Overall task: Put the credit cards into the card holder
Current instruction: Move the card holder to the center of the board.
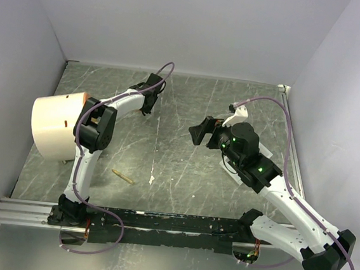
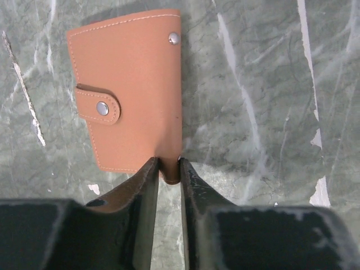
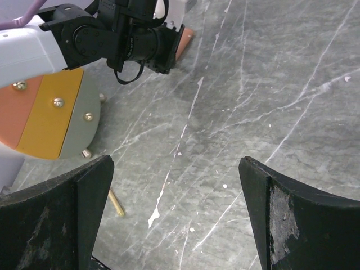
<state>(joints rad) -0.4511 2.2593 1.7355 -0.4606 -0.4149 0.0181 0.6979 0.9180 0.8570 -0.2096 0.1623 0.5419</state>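
Observation:
The card holder (image 2: 129,95) is a tan-brown folded wallet with a snap tab, seen over the grey marble table in the left wrist view. My left gripper (image 2: 169,166) is shut on its lower right corner. In the top view the left gripper (image 1: 151,89) is at the far middle of the table and hides the wallet. An edge of the wallet (image 3: 185,40) shows past the left gripper in the right wrist view. My right gripper (image 3: 174,163) is wide open and empty above bare table, right of centre in the top view (image 1: 199,134). No credit cards are in view.
A big cream cylinder (image 1: 56,126) lies at the left by the left arm; its end cap shows in the right wrist view (image 3: 50,112). A small gold stick (image 1: 123,176) lies near the front. A white tray (image 1: 266,151) is mostly hidden under the right arm.

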